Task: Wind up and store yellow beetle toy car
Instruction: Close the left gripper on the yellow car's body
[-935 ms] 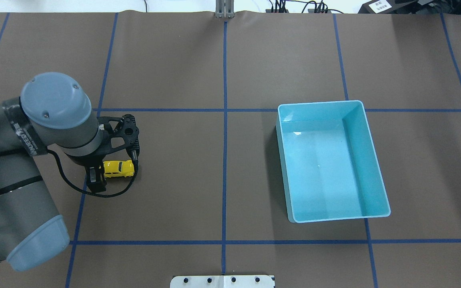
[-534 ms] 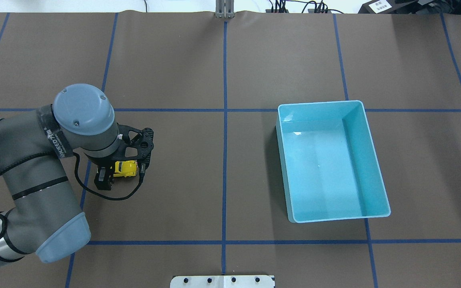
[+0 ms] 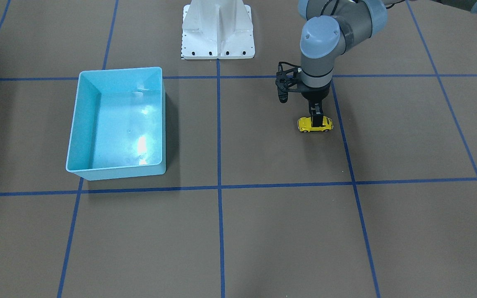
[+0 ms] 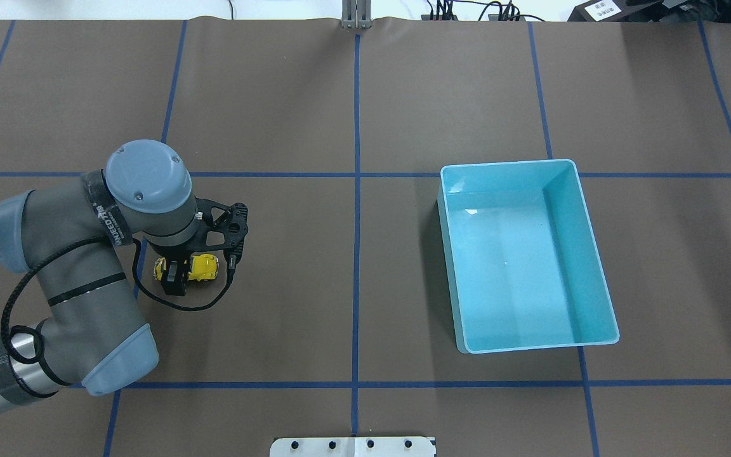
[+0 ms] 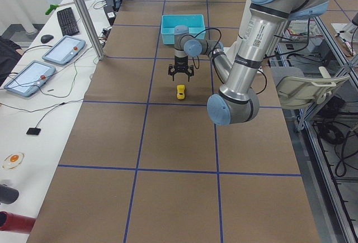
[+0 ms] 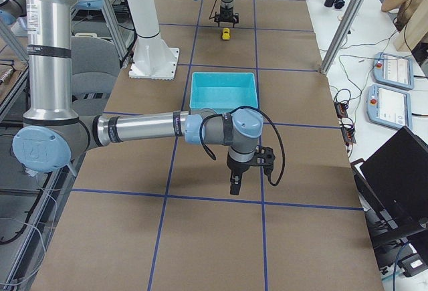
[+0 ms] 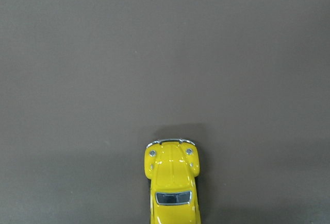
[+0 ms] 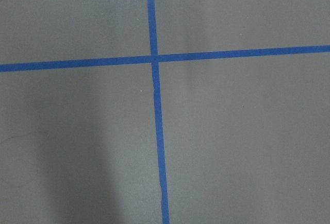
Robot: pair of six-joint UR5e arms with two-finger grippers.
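Standing on its wheels on the brown table (image 4: pixel 289 304), robot's left half: yellow beetle toy car (image 4: pixel 205 266), near a blue tape line (image 3: pixel 343 140), well apart from the light-blue bin (image 4: pixel 562 216). Left gripper (image 4: pixel 177 273) points down over the car, wide open, its fingers still clear above it. Right gripper (image 6: pixel 234 185) hangs over bare table beyond the bin; open or closed, cannot tell.

Brown matte worktop (image 4: pixel 403 95) gridded with blue tape lines (image 4: pixel 356 254), plus a white side desk (image 5: pixel 17 137) with a black keyboard (image 5: pixel 68 20).
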